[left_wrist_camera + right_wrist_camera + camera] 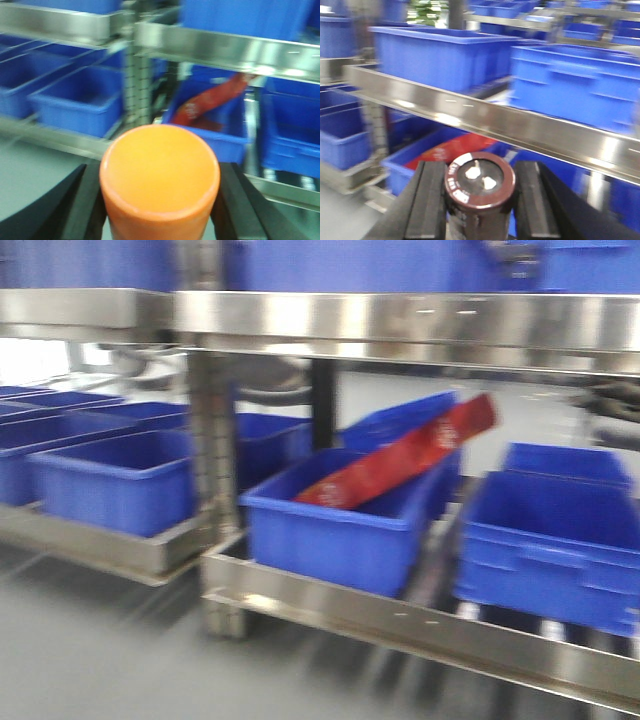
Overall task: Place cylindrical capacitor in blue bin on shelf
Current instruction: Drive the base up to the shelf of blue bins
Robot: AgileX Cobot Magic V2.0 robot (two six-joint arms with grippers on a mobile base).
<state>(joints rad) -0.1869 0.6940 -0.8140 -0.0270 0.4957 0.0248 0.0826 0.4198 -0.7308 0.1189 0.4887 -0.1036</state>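
The left tool (pixel 160 200) was pinching a smooth orange plastic cylinder (pixel 159 170). The right tool (pixel 480 200) was clamped on the stubby dark cylindrical capacitor (pixel 480 181), held in the air before the shiny stainless-steel shelf (pixel 470 112). Blue plastic bins (pixel 440 52) sat on its tiers, apart from the capacitor. Grasping and carrying looked done, while reaching into a bin and releasing remained.

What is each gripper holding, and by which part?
Left gripper: smooth orange cylinder, pinched across its side walls. Right gripper: stubby dark cylindrical capacitor, pinched across its side walls, terminal end facing the camera.
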